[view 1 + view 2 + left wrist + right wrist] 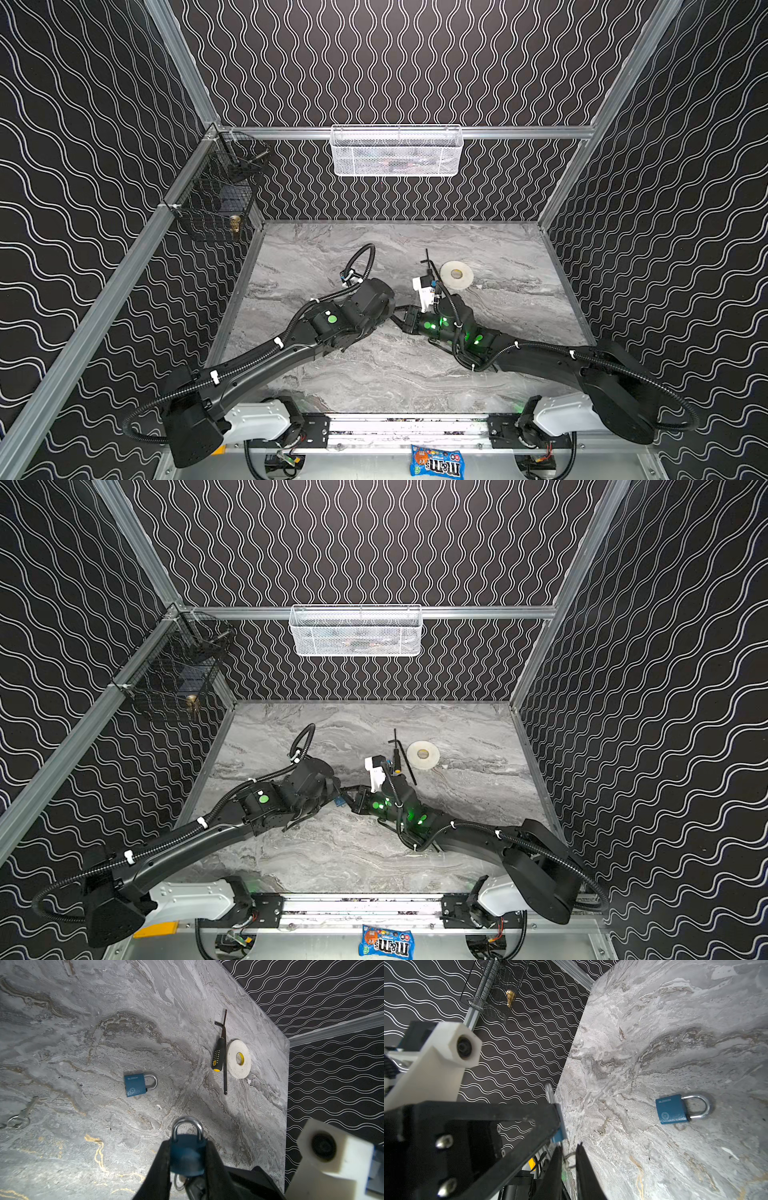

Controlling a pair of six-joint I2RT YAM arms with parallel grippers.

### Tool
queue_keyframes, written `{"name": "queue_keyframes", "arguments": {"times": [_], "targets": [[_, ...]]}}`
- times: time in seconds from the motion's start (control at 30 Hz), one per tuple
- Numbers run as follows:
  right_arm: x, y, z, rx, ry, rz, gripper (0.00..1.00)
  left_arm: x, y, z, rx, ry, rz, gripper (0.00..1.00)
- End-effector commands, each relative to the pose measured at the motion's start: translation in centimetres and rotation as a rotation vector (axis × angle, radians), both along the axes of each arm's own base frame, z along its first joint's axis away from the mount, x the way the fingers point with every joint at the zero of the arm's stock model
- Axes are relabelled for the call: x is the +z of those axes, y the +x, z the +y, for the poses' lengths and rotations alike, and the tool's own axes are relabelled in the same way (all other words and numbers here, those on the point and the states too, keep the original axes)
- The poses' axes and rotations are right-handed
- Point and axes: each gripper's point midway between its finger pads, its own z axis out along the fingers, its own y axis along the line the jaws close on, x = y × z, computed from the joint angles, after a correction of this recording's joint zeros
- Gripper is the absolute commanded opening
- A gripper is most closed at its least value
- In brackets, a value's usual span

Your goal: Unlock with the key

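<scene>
Left wrist view shows the padlock [187, 1157] clamped in the left claw [187, 1144] above the middle of the table [83, 1022], shackle closed, so unlocking is not yet done. The right claw [569, 1148] sits at its base with a key ring [569, 1160] between its jaws, though I cannot tell whether it grips; inserting and turning likely remain.

Screwdriver [218, 1055] just beside tape roll [238, 1061], padlock [136, 1085] flat on table [83, 1043]
</scene>
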Motion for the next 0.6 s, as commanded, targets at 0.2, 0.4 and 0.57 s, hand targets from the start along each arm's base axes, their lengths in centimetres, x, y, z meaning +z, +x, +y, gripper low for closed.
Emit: {"name": "queue_keyframes", "arguments": {"times": [0.2,0.4,0.57], "targets": [[-0.1,0.3,0.1,-0.01,0.009,-0.006,0.12,0.7,0.5,-0.3,-0.003,-0.009,-0.027,0.0],[0.2,0.5,0.1,-0.015,0.008,-0.028,0.05,0.6,0.2,-0.7,-0.027,-0.011,-0.014,0.0],[1.2,0.7,0.1,-0.022,0.028,-0.062,0.03,0.3,-0.6,-1.5,-0.076,-0.027,0.017,0.0]]}}
